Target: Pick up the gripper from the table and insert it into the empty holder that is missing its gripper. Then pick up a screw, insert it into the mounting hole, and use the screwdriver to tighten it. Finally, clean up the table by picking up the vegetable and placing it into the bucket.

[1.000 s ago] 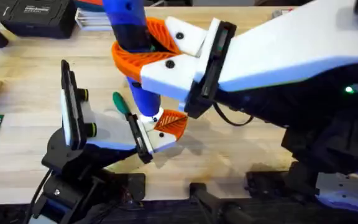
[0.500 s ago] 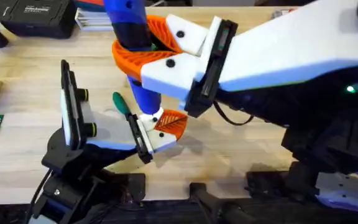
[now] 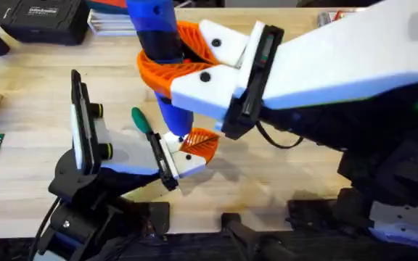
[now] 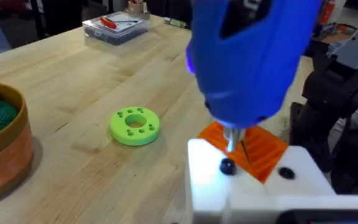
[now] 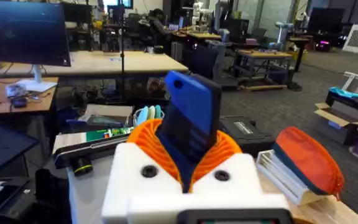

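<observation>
While the right arm's fingers (image 3: 174,71) are clamped around the blue screwdriver (image 3: 157,43), their orange ribbed pads (image 5: 185,148) hug it from both sides, so there's basically no gap left between them. The driver stands upright, and its thin metal tip (image 4: 232,138) hangs straight down below those fingers. It touches a small dark screw (image 4: 227,166) sitting in the white holder (image 4: 229,180). Right behind that tip is the gripper (image 4: 253,149), the orange wedge, already seated on its white block.

The left arm's fingers (image 3: 84,123) sit right under the driver's tip, roughly level over the worktop (image 3: 35,87). I can't tell how far apart they are from these angles, and nothing seems to be between them.

Past the screwdriver tip a bright green plastic disc lies flat on bare wood. The bucket (image 4: 2,149) stands farther out on the same side, clear of the disc, with darker green stuff inside.
</observation>
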